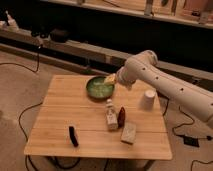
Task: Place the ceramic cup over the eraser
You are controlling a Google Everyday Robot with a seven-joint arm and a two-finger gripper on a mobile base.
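Observation:
The ceramic cup [148,99] is small, white and tapered. It stands upside down near the right edge of the wooden table [65,107]. The eraser [73,136] is a slim black block lying near the table's front left. My white arm reaches in from the right, and my gripper [111,79] hangs at the right rim of the green bowl [99,88]. That puts it left of the cup and far from the eraser. A yellowish patch shows at the gripper's tip.
A white bottle-like figure [110,116] and a red-brown object [121,115] stand mid-table. A pale rectangular block [129,133] lies in front of them. Cables run over the floor around the table. A dark shelf runs along the back.

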